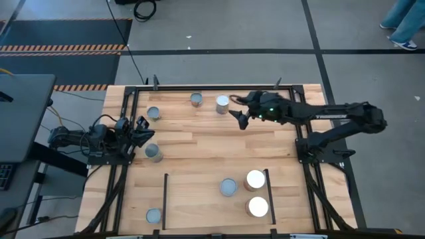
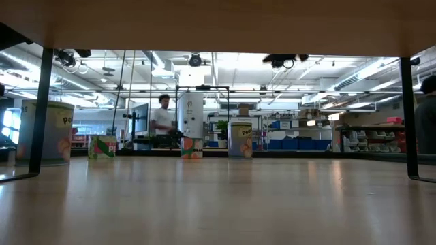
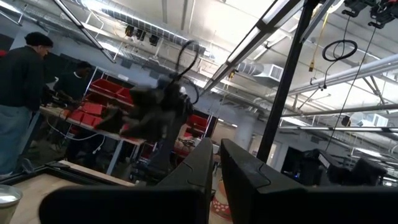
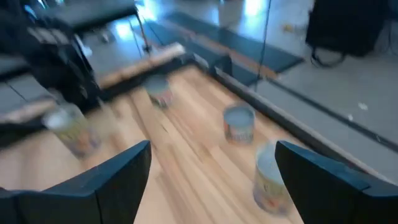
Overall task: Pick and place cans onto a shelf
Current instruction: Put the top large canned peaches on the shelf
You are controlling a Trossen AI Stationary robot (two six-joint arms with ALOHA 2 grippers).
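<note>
The right claw (image 1: 236, 113) hovers just beside the white-topped can (image 1: 222, 103) at the desk's (image 1: 199, 153) far edge, fingers spread wide and empty. The left claw (image 1: 141, 128) waits near the left edge, fingers nearly together, holding nothing.

The cans are short rigid metal cylinders with paper labels. They are judged light, stiff and somewhat slippery on the sides; grip mid-height across the diameter, not at the rim.

Relative to the white-topped can: a grey-topped can (image 1: 196, 99) stands just beside it, two more (image 1: 153, 113) (image 1: 153, 153) lie toward the left arm, and three (image 1: 228, 187) (image 1: 255, 179) (image 1: 257, 207) stand on the shelf (image 1: 199, 199), a flat light-wood panel with thin black rails.
</note>
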